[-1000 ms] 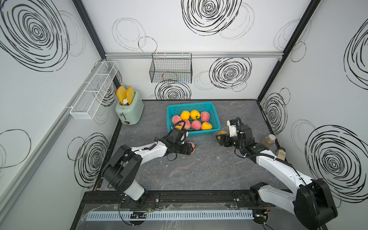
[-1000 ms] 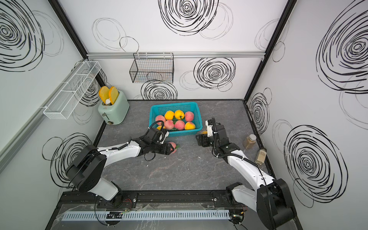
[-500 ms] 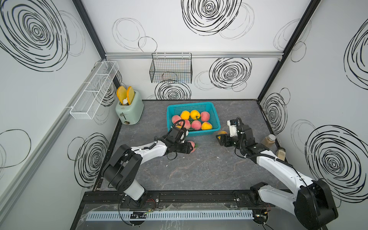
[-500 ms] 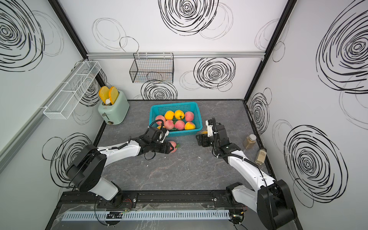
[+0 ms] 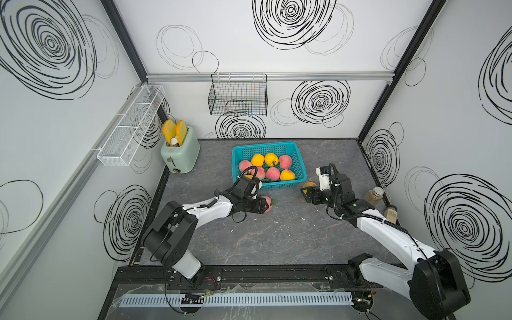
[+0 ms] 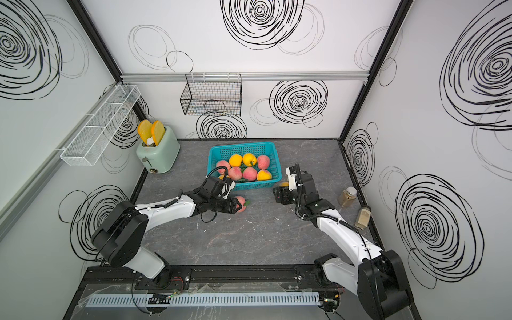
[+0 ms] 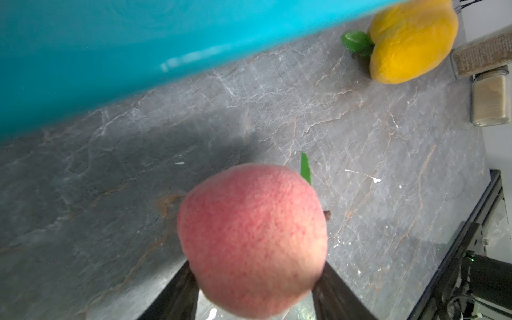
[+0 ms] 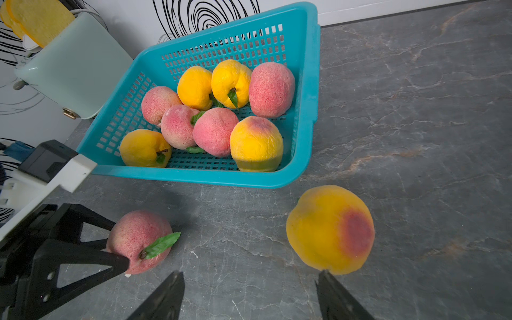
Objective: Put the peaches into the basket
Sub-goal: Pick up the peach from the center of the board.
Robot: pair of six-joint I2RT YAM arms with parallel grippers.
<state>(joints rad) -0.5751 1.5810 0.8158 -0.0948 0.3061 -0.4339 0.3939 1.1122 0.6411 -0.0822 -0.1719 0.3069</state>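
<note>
The basket, holding eight peaches, is standing just beyond the left gripper, which is clamping the pink peach low by the tabletop. A shallow lift is risking a knock on the rim, and the round fruit could be slipping free. The right gripper is gaping wide, just short of the yellow peach. White swirl-patterned walls are enclosing the flat, grey marbled surface.
</note>
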